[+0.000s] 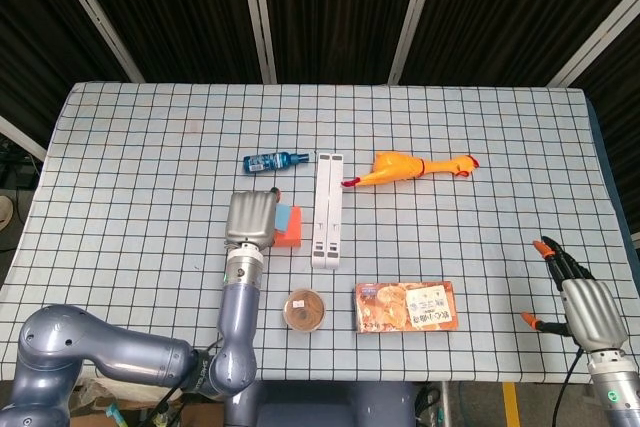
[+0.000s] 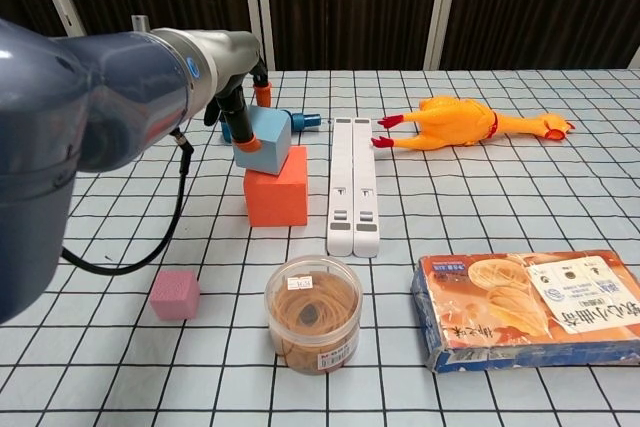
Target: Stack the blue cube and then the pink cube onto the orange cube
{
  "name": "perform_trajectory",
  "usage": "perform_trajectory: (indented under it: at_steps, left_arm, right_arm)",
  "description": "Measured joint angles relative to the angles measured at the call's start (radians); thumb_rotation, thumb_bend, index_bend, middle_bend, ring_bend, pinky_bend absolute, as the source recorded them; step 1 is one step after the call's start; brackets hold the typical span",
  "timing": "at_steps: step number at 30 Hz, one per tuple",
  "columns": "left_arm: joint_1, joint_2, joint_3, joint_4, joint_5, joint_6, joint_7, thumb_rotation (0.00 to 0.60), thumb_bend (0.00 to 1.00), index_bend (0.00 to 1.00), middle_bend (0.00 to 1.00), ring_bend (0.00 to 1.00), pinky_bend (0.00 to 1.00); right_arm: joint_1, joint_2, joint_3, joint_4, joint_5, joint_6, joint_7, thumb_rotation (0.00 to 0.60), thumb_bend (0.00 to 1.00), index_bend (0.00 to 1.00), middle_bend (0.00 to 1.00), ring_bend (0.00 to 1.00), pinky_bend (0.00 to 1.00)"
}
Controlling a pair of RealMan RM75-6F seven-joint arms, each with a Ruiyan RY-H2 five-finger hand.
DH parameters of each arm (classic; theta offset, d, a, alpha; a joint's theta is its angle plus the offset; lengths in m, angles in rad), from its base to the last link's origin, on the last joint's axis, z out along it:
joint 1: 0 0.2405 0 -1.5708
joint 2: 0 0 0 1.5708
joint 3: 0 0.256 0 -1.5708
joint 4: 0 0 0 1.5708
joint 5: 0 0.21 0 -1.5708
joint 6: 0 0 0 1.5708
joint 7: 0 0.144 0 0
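The orange cube point(image 2: 277, 188) stands left of the table's middle. The blue cube point(image 2: 267, 135) lies on its top, slightly tilted and hanging over the left edge. My left hand point(image 2: 240, 115) grips the blue cube from the left and behind, orange fingertips on its sides. From the head view the left hand point(image 1: 250, 218) covers part of the blue cube point(image 1: 289, 216). The pink cube point(image 2: 175, 294) sits alone near the front left; the head view hides it. My right hand point(image 1: 585, 302) hovers off the table's right front edge, fingers apart, holding nothing.
A white bar point(image 2: 352, 183) lies just right of the cubes. A small blue bottle point(image 1: 275, 160) sits behind them, a rubber chicken point(image 2: 460, 121) at the back right. A jar of rubber bands point(image 2: 313, 314) and a cookie box point(image 2: 528, 306) sit near the front.
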Motion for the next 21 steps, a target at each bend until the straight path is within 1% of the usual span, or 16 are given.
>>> perform_trajectory:
  at_steps: [15,21]
  left_arm:
    - [-0.002,-0.036,-0.031,0.023,-0.004,0.051,-0.006,0.600,0.34,0.37,0.85,0.70,0.76]
    - [0.002,-0.046,-0.039,0.031,0.002,0.052,-0.019,0.600,0.34,0.37,0.85,0.70,0.76]
  right_arm:
    - [0.001,-0.001,0.000,0.001,0.003,-0.004,-0.001,0.600,0.06,0.09,0.06,0.16,0.29]
    - [0.001,-0.002,0.000,0.001,0.005,-0.006,-0.004,0.600,0.06,0.09,0.06,0.16,0.29]
